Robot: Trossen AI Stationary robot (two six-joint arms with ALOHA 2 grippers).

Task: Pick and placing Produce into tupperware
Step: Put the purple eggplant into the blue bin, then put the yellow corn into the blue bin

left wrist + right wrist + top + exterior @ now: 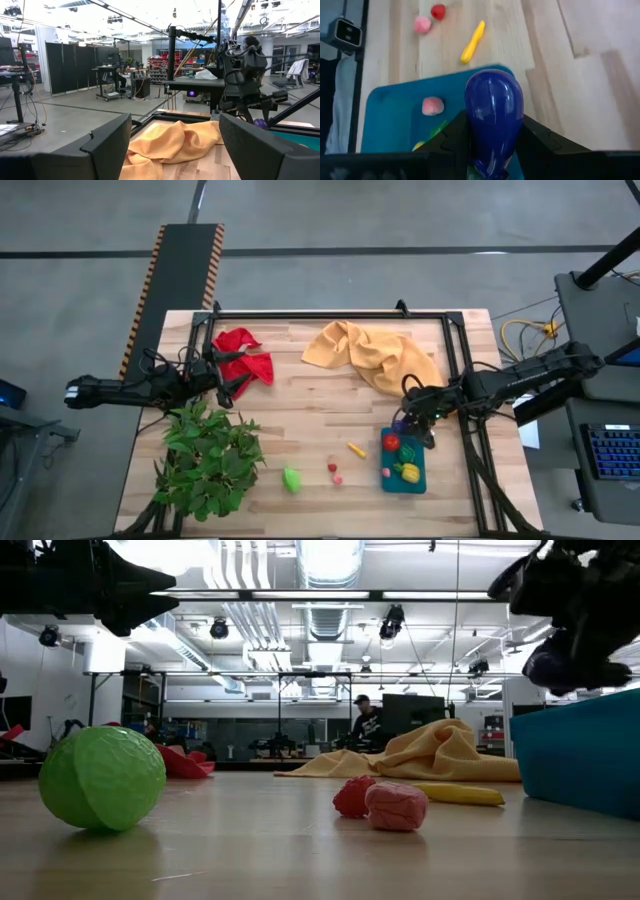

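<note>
My right gripper (pixel 413 420) hangs over the far end of the teal tupperware (pixel 403 463) and is shut on a purple produce piece (pixel 494 107). Inside the tupperware lie a red ball (pixel 391 442), a yellow piece (pixel 408 472) and a small pink piece (pixel 432 106). On the wood left of it rest a yellow stick-shaped piece (pixel 355 448), a small red piece (pixel 332 467), a pink piece (pixel 338 477) and a lime green piece (pixel 291 479). My left gripper (pixel 225 377) waits open beside the red cloth (pixel 243 355). My right gripper pinches the purple piece between its two fingers, one on each flank of its lower part (pixel 492 147). The rounded end sticks out past the fingertips. The fingers slant down from the table's right, and the piece (pixel 555 670) is lifted clear above the tupperware's rim (pixel 580 720).
A big leafy green plant (pixel 205 460) fills the near left of the table. A crumpled yellow cloth (pixel 375 352) lies at the far middle, just behind the right gripper. A black frame (pixel 330 315) runs along the far edge and both sides.
</note>
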